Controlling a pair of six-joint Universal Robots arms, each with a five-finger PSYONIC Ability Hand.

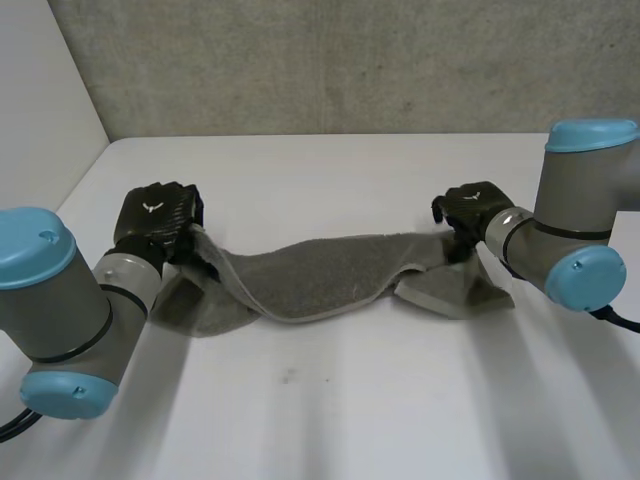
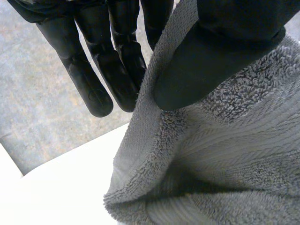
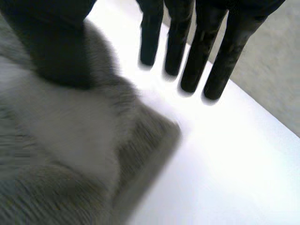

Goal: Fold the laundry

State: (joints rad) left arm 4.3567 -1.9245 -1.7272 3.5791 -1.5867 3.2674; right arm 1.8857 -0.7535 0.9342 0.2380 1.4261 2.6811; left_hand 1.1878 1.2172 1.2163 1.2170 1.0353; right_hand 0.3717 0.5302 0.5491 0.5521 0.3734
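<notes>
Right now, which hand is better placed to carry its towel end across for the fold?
Probably left: the left hand pinches the towel edge between thumb and fingers. The right hand holds straight fingers over bare table, only its thumb on the towel.

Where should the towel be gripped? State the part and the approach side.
Grip the towel at its short ends, coming from each outer side: it lies as a long strip, so end grips should spread it. The left hand pinches one end's edge between thumb and fingers; the right hand is at the other.
</notes>
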